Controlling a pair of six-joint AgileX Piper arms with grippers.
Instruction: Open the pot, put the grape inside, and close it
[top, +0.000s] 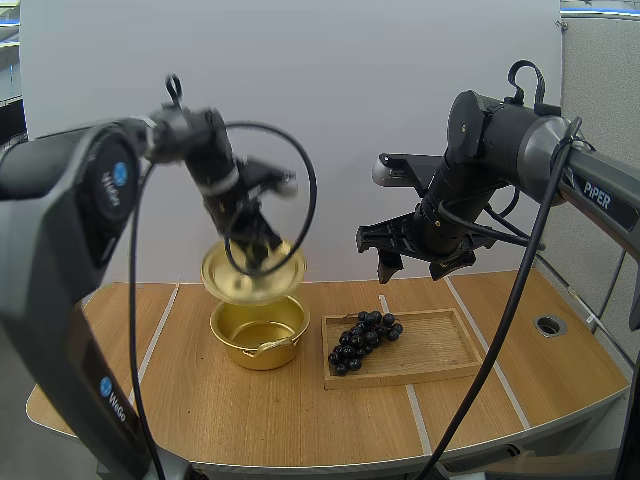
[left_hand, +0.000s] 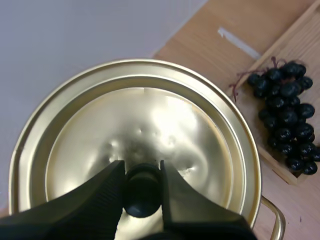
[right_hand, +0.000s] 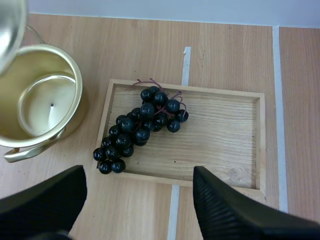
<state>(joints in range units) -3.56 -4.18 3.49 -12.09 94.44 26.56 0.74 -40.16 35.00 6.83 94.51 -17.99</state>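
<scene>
Left gripper (top: 254, 252): jaws are closed narrowly on the small black knob (left_hand: 142, 192) of the round gold metal lid (top: 262, 288). The lid is held in the air, tilted, directly over the open gold metal pot (top: 240, 352) and clear of its rim. The pot is seen standing on the light wooden desk (top: 300, 415), nothing inside.

Right gripper (top: 410, 262): it is held well above the shallow rectangular wooden tray (top: 435, 345), jaws spread wide, nothing between them.

The bunch of dark grapes (top: 365, 338) is found lying in the tray at its pot-side end, some berries on the tray's edge. Tray and pot are set just beside each other.
</scene>
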